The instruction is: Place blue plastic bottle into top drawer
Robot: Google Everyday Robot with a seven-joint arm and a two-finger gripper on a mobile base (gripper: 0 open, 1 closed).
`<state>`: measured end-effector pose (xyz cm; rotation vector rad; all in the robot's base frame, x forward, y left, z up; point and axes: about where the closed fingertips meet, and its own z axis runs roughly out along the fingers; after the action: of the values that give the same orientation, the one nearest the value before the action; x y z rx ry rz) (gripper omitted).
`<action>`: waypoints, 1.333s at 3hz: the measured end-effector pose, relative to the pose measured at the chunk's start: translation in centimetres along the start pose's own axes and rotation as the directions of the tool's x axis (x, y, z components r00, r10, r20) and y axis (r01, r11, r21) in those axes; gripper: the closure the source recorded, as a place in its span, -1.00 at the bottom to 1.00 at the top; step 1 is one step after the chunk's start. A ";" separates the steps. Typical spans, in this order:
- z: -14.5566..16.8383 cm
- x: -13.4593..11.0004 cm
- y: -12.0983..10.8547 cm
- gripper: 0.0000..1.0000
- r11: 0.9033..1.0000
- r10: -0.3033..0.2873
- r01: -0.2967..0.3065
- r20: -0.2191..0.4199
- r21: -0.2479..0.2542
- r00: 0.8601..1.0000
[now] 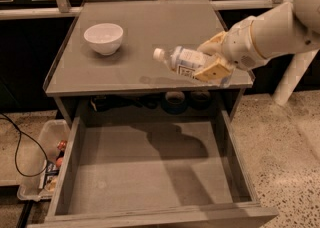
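The blue plastic bottle [181, 62] is a pale clear bottle with a white cap and a white-and-blue label. It lies sideways in the air, cap pointing left, above the front right part of the grey tabletop [130, 42]. My gripper [212, 59] is shut on the bottle's base end, its tan fingers [213, 71] on either side. The top drawer [150, 172] stands pulled out below the tabletop, wide, shallow and grey, with nothing in it.
A white bowl [103, 37] sits on the tabletop at the back left. Dark round items [174, 101] lie on the shelf under the tabletop. A clear bin [47, 162] with small items and a black cable [17, 147] are on the floor at the left.
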<state>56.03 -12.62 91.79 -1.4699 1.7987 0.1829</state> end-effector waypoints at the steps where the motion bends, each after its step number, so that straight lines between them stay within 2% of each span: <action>1: 0.4 2.2 4.2 1.00 0.999 0.037 -0.037 0.008 -0.019 0.999; 2: 3.6 5.0 9.2 1.00 0.986 0.143 -0.140 0.034 -0.087 0.989; 3: 3.6 5.0 9.2 1.00 0.986 0.143 -0.140 0.034 -0.087 0.989; 4: 7.0 6.1 10.6 1.00 0.976 0.165 -0.160 0.024 -0.147 0.986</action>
<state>49.91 -10.01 79.39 -1.4081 1.9095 0.4284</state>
